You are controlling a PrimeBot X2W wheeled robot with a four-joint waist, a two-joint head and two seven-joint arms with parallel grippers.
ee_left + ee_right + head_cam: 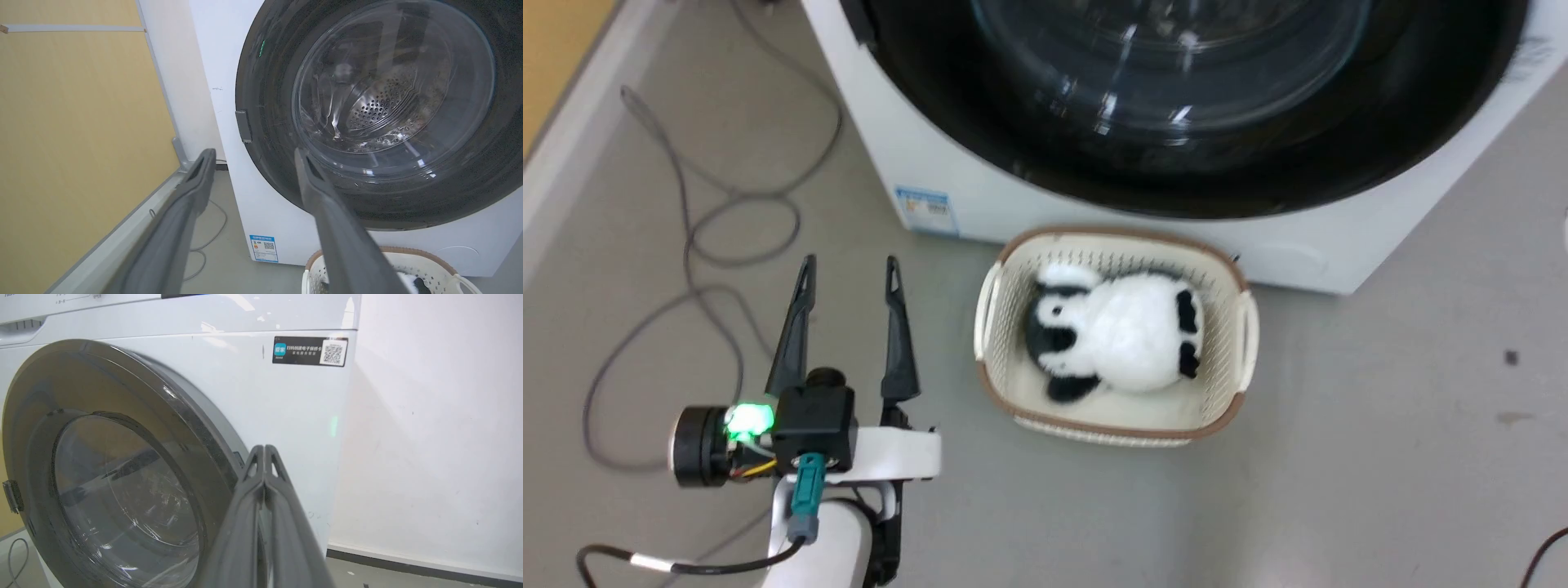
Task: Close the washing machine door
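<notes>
The washing machine (1013, 204) is a white front-loader, seen up close. Its door (1258, 180), a glossy black disc with a bulging glass window, lies against the machine's front; whether it is latched I cannot tell. My left gripper (849, 261) is open and empty, low at the machine's front left corner and apart from it. In the left wrist view the left gripper (254, 153) points at the door (265, 122) near its left-edge handle. My right gripper (264, 448) is shut on nothing, with its tips near the right rim of the door (32, 396).
A cream basket (988, 310) holding a black-and-white plush panda (1127, 331) stands on the floor right in front of the machine. Grey cables (694, 245) loop over the floor at the left. A yellow wall panel (81, 122) runs along the left, a white wall (429, 437) along the right.
</notes>
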